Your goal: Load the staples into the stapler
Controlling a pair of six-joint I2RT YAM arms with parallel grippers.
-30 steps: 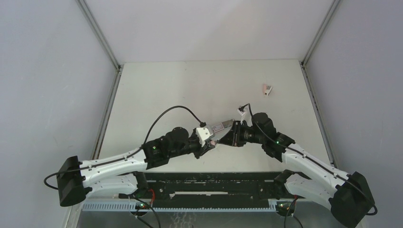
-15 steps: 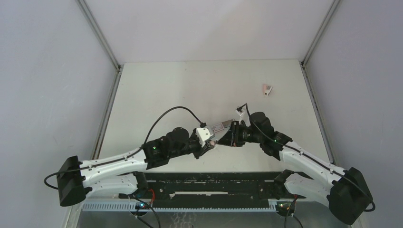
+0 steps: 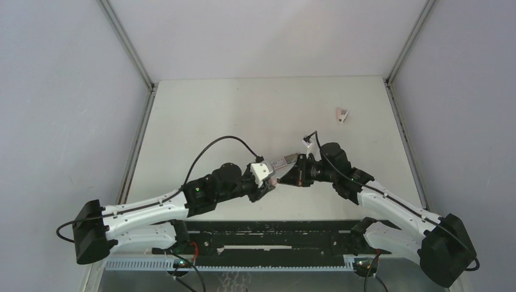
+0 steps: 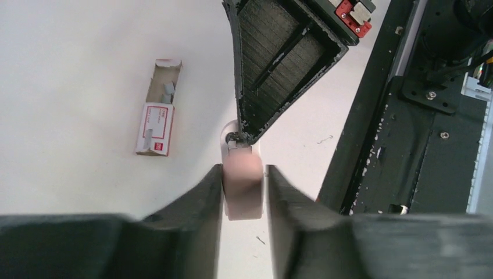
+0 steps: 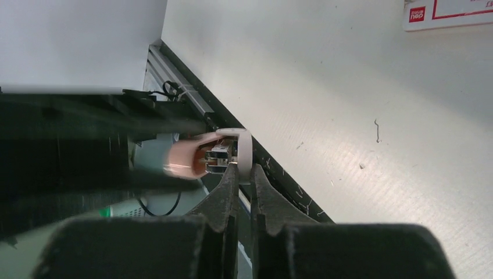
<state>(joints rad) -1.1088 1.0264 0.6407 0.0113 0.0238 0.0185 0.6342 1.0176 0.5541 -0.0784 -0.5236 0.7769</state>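
Above, your left gripper (image 3: pixel 268 182) and right gripper (image 3: pixel 292 176) meet by the counter's near edge. Left wrist: left clamps the stapler (image 4: pixel 242 192); the staples (image 4: pixel 168 88) lie in their box (image 4: pixel 156 125), likely light and brittle, so pinch the strip's sides. Right wrist: right nearly closed, contents unclear.

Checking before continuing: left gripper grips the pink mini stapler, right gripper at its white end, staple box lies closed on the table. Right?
No: the left wrist view shows the staple box lying open, with grey staples inside. The rest holds: left gripper grips the pink mini stapler, right gripper at its white end.
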